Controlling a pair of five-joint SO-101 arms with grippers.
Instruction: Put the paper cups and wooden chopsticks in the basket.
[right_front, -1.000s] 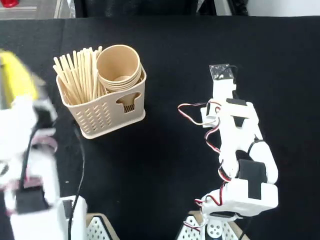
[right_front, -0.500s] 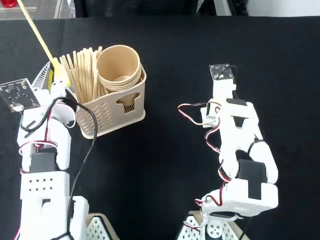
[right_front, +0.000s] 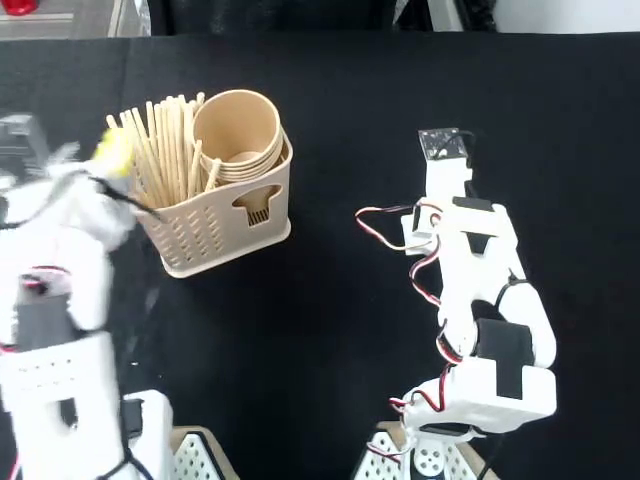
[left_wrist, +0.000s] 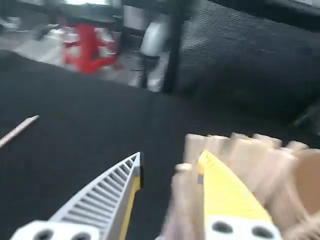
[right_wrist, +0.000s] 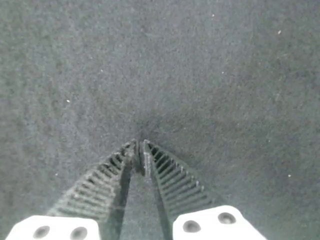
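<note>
Paper cups (right_front: 238, 130) and chopsticks (right_front: 165, 140) stand in the basket (right_front: 215, 225); a loose stick (left_wrist: 17, 130) lies on the table (right_front: 330, 90); the left gripper (left_wrist: 170, 157), fingers apart beside the basket, risks tipping it; the right gripper (right_wrist: 139, 146) rests pinched together, empty.

This looks like a robotics lab or workshop. A worktop covered in black cloth (right_front: 330, 90) carries white plastic robot arms (right_front: 480, 290) with bare red, white and black servo wires (right_front: 422, 268). Beyond its far edge are a red metal stand (left_wrist: 90, 42) and a dark mesh panel (left_wrist: 240, 45) among blurred clutter.
</note>
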